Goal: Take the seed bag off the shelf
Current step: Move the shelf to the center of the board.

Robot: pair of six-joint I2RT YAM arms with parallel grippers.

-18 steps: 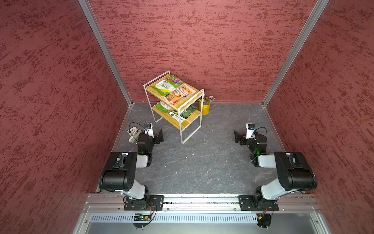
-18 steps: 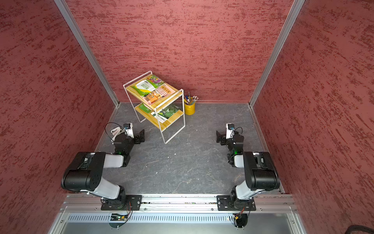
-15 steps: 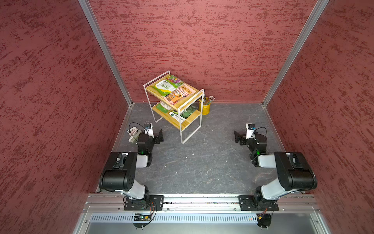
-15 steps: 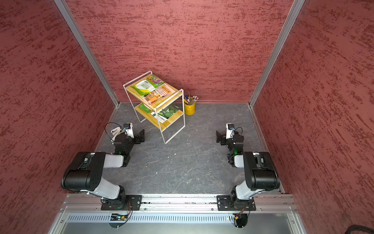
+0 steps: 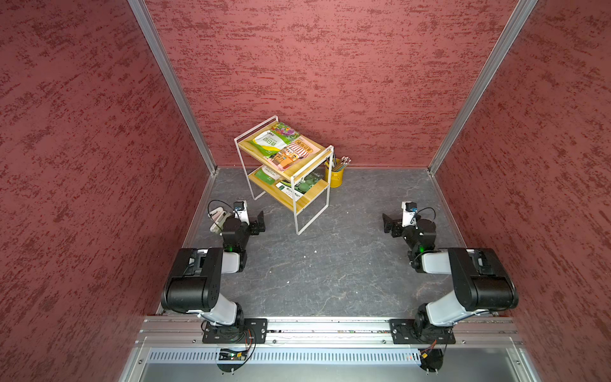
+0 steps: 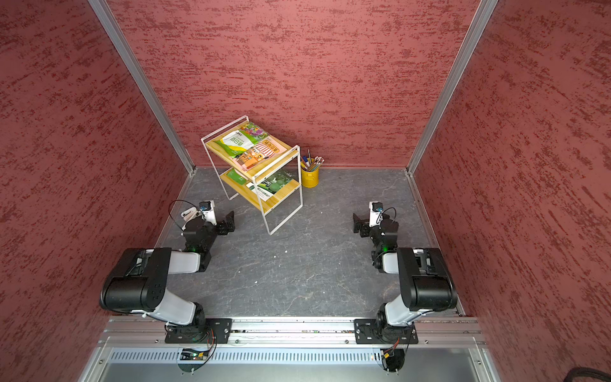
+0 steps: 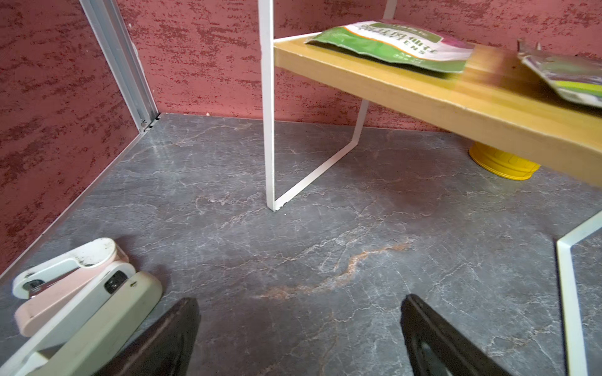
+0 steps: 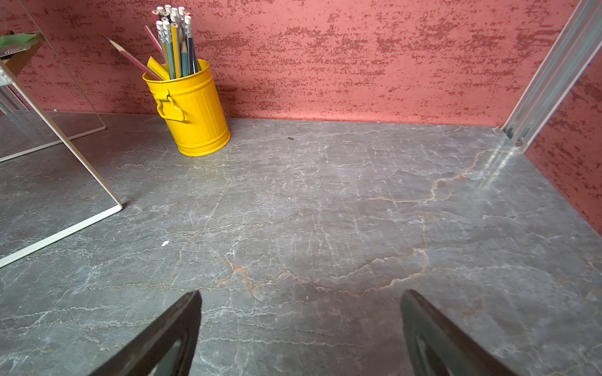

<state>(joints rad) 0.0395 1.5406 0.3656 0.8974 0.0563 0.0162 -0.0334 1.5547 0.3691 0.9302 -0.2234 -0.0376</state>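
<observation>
The shelf (image 5: 297, 168) is a white-framed rack with two wooden boards, standing at the back of the grey floor in both top views. Several seed bags lie on it. A green-and-white bag (image 5: 269, 144) and a pink one (image 5: 291, 154) are on the upper board. In the left wrist view, a green bag (image 7: 391, 45) and a silvery-edged bag (image 7: 566, 78) lie on the lower board (image 7: 456, 107). My left gripper (image 5: 259, 222) (image 7: 299, 302) is open and empty, held above the floor in front-left of the shelf. My right gripper (image 5: 390, 226) (image 8: 301, 298) is open and empty, far right of it.
A yellow cup of pencils (image 5: 335, 173) (image 8: 190, 110) stands against the back wall beside the shelf. A white-and-pink clip-like tool (image 7: 81, 293) lies on the floor close to my left gripper. Red walls enclose the floor on three sides.
</observation>
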